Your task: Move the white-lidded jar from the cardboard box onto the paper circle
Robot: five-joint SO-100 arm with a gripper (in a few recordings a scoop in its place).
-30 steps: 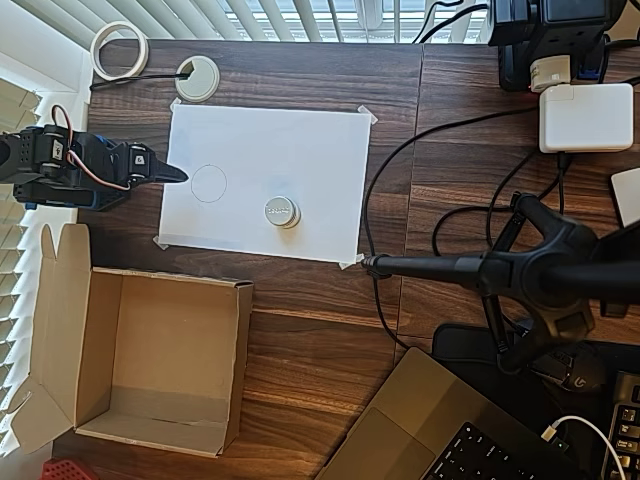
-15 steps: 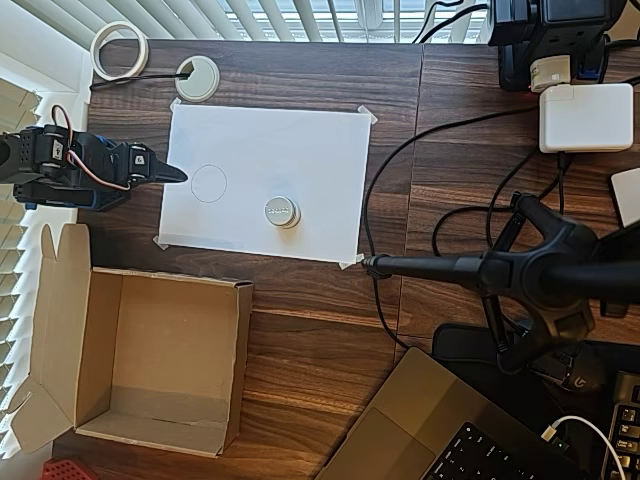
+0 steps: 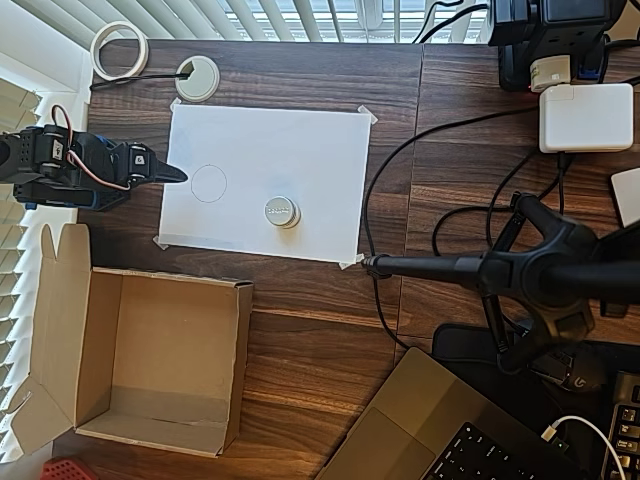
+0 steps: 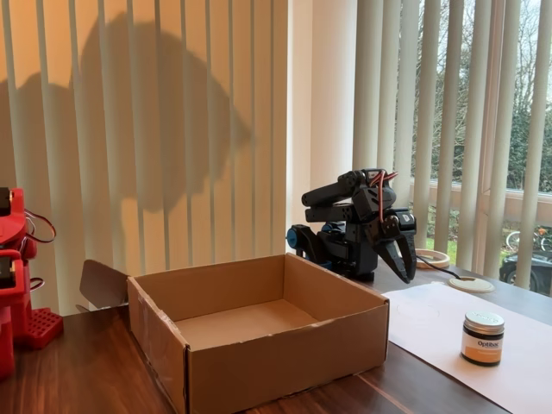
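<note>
The white-lidded jar (image 3: pixel 282 212) stands upright on the white paper sheet (image 3: pixel 300 150), right of and slightly below the paper circle (image 3: pixel 209 183); the fixed view shows it as a small jar (image 4: pixel 482 337) with a pale label. Nothing lies inside the pencilled circle. The cardboard box (image 3: pixel 60 330) sits open and empty at the lower left, and its brown walls (image 4: pixel 285 354) fill the foreground of the fixed view. My gripper (image 3: pixel 176 174) rests folded at the sheet's left edge, shut with nothing in it, its tip just left of the circle. In the fixed view the gripper (image 4: pixel 404 272) points downward.
A white tape ring (image 3: pixel 120 50) and a white disc with a cable (image 3: pixel 197 78) lie beyond the sheet. A black camera stand (image 3: pixel 520 270) with cables, a white power adapter (image 3: pixel 586 117) and a laptop (image 3: pixel 450 430) occupy the right side. A red object (image 4: pixel 17 276) stands at the left.
</note>
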